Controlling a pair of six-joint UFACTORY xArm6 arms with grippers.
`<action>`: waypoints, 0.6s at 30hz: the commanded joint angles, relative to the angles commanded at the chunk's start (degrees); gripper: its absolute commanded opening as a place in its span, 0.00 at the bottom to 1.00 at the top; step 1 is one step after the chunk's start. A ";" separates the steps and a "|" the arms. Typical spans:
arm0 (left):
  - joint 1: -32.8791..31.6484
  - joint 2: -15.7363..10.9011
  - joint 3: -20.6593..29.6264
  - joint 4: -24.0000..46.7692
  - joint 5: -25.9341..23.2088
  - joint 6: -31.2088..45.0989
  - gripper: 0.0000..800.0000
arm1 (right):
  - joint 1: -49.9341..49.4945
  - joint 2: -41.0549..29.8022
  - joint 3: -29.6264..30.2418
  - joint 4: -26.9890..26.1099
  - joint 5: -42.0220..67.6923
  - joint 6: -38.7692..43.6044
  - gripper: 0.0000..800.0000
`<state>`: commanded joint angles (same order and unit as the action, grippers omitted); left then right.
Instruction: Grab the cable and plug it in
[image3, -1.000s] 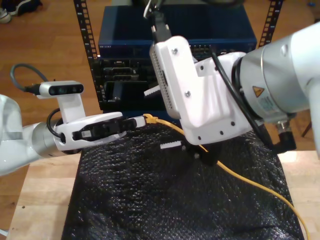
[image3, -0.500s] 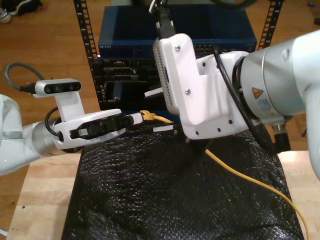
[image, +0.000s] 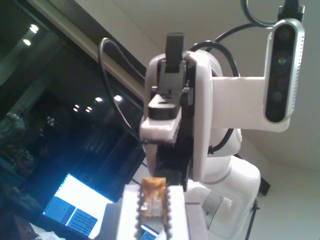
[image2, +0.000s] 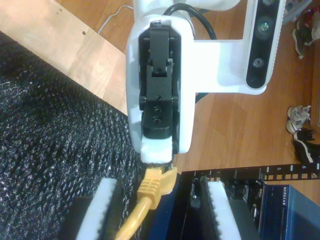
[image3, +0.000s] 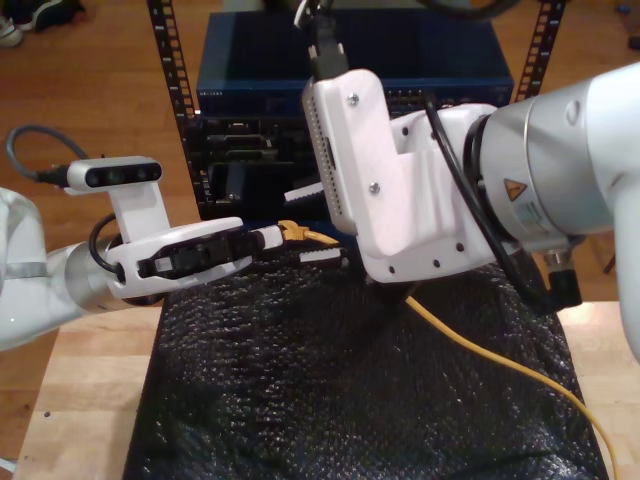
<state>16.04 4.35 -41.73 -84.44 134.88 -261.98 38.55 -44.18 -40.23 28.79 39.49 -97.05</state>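
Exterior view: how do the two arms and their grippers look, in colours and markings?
Both arms are white with grey metal joints. My first gripper has a white shell around black parts and carries a grey camera bar. My second gripper is a blocky white housing with screws, toothed white fingers, black cables and a yellow warning triangle.

NETGEAR: blue switch (image2: 291, 202) | digits 5, 6: rack rail (image2: 280, 171) | warning triangle: arm (image3: 515, 186)
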 joint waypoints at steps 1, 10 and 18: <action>0.00 0.00 0.00 0.00 0.00 0.00 0.01 | 0.00 0.00 0.00 0.00 0.00 0.00 0.45; -0.09 0.00 0.00 0.00 0.53 -0.09 0.02 | 0.26 0.00 0.00 0.00 0.00 0.09 0.38; -0.09 0.00 0.09 0.00 2.02 -0.26 0.02 | 0.53 0.00 0.00 0.00 -0.09 0.09 0.38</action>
<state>15.96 4.35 -41.64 -84.44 136.90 -262.24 39.08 -44.18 -40.23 28.79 39.41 -96.97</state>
